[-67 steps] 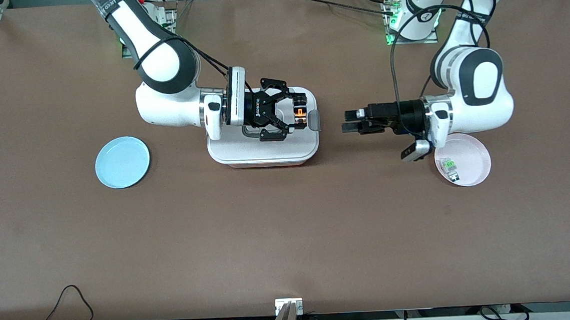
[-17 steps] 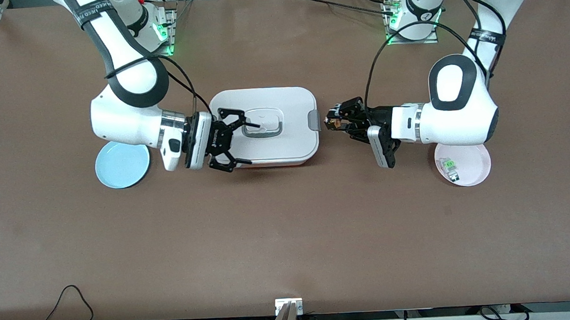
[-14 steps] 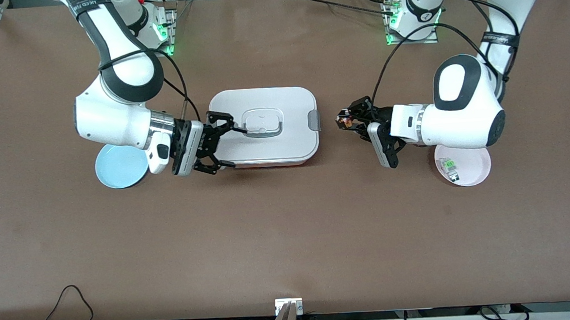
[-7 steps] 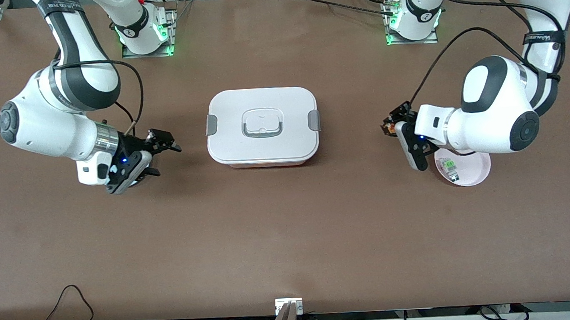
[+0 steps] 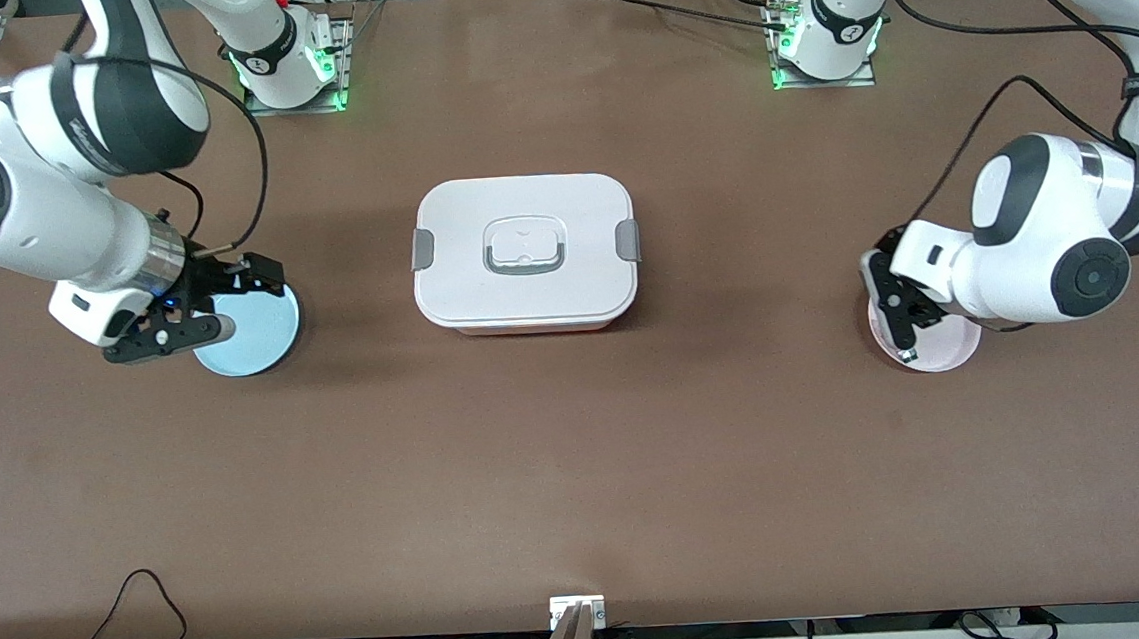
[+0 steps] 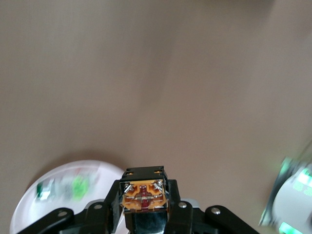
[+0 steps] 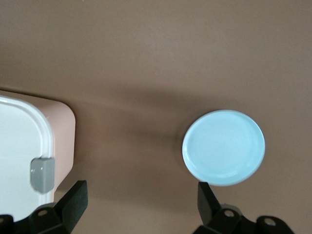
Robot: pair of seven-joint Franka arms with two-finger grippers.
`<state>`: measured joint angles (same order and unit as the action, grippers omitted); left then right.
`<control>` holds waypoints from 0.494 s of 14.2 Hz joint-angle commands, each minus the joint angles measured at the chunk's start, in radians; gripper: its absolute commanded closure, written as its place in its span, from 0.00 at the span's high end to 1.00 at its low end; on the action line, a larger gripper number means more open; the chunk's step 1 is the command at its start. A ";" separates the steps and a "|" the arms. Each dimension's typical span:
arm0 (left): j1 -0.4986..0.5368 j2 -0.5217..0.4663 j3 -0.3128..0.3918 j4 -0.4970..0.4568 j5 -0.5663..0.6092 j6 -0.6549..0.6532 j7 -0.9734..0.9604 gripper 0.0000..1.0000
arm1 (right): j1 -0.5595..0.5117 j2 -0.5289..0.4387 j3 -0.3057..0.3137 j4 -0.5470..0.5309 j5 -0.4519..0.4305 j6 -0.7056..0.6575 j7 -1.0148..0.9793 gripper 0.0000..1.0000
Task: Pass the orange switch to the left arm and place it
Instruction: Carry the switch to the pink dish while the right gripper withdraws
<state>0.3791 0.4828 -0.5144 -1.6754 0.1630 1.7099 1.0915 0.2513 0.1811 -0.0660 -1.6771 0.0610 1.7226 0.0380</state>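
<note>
Between the plates sits the box [image 5: 524,252]; left gripper [image 6: 145,207] clamps the orange switch [image 6: 144,196], right gripper [image 7: 141,204] spread, empty

The brown bench [image 5: 579,459] is carrying three things that are lying directly on its surface. The box [image 5: 524,252], white with grey side clips and a grey handle on its lid, is sitting about midway between the two ends of the bench. A pale blue plate [image 5: 258,333] is resting toward the right arm's end, well apart from the box, and it is showing bare in the right wrist view. A pink plate [image 5: 943,354] is lying toward the left arm's end, also well apart from the box. The two arm bases are standing along the bench's edge farthest from the front camera.
</note>
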 commanded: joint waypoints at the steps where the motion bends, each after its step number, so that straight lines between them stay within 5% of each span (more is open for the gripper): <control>1: 0.047 0.071 -0.012 0.034 0.122 0.078 0.129 0.00 | 0.009 -0.017 0.003 0.147 -0.091 -0.190 0.112 1.00; 3: 0.082 0.108 -0.012 0.032 0.183 0.154 0.192 0.00 | 0.011 -0.034 0.005 0.206 -0.132 -0.225 0.288 1.00; 7: 0.126 0.145 -0.010 0.000 0.234 0.217 0.254 0.00 | -0.105 -0.046 -0.001 0.206 -0.142 -0.233 0.301 1.00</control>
<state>0.4842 0.6082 -0.5125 -1.6746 0.3563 1.8974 1.2986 0.2252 0.1229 -0.0728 -1.4702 -0.0712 1.4910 0.3235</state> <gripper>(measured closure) 0.595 0.000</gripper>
